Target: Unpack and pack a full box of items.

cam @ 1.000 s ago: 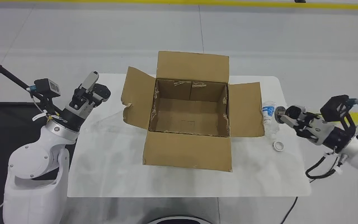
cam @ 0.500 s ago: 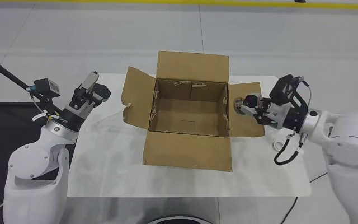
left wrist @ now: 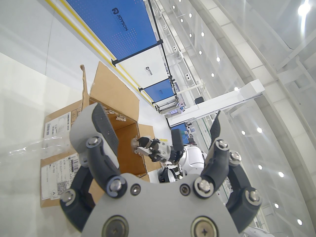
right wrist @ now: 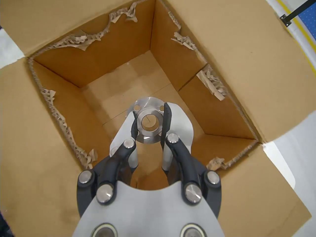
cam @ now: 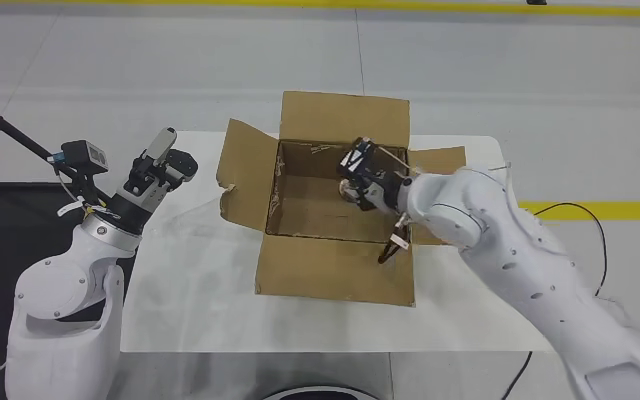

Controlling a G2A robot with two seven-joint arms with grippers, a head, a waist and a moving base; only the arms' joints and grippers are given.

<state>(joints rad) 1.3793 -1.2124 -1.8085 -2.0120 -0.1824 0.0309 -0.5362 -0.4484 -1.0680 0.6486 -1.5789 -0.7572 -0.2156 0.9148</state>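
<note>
An open cardboard box (cam: 335, 268) stands mid-table with all its flaps spread; its inside (right wrist: 116, 92) holds nothing. My right gripper (cam: 352, 186) hangs over the box's opening, near its middle. It is shut on a round metal flange (right wrist: 145, 104) with a centre hole, gripped by its hub between the two fingers (right wrist: 150, 117). The left wrist view shows that gripper (left wrist: 142, 146) and the flange (left wrist: 134, 144) above the box rim. My left gripper (cam: 165, 160) is open, with nothing between its fingers (left wrist: 159, 114), raised off the table's left edge and pointing toward the box.
A clear plastic sheet (cam: 190, 250) lies on the white table (cam: 200, 320) left of the box. Torn paper tape hangs along the box's inner edges (right wrist: 81, 38). My right arm (cam: 500, 250) stretches across the right flap and the table's right side.
My right arm swung in from the table's right edge, crossed the right flap, and now holds the metal flange over the box interior. The left arm has stayed still.
</note>
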